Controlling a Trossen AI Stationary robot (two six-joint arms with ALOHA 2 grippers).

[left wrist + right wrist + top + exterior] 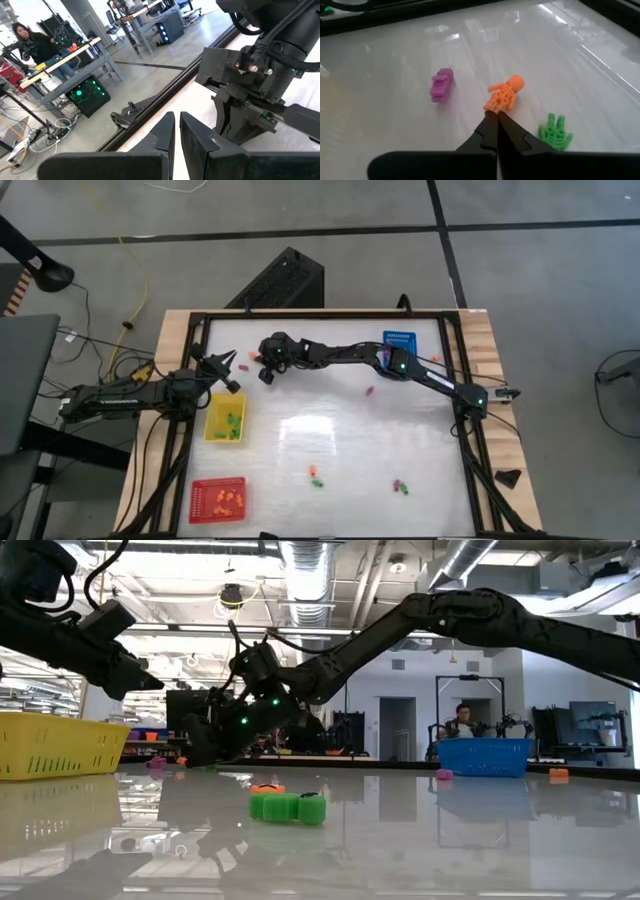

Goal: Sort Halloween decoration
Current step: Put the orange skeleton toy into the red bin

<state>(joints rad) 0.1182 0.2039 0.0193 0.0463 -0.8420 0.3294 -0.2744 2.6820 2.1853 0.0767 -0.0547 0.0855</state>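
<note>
The Halloween decoration lies as small pieces on the white table. In the right wrist view I see an orange skeleton point(505, 95), a purple piece point(441, 85) and a green skeleton point(555, 131) lying flat. My right gripper point(496, 115) reaches across to the table's far left part point(268, 373), low over the top, shut, with its tips at the skeleton's foot end. My left gripper point(176, 131) hovers above the far edge of the yellow tray point(226, 370), its fingers together but for a sliver of gap, nothing between them. My right gripper has its shut fingertips point(490, 120) at the foot end point(492, 106) of the orange skeleton, slanting down from above. The skeleton lies flat on the table. Whether the tips touch or pinch it, I cannot tell.
The yellow tray point(212, 420) holds green pieces, the red tray point(200, 502) at the near left holds orange ones, and the blue tray point(399, 338) stands at the far edge. Loose pieces lie mid-table point(316, 477), point(400, 485), point(370, 391). A black frame rims the table.
</note>
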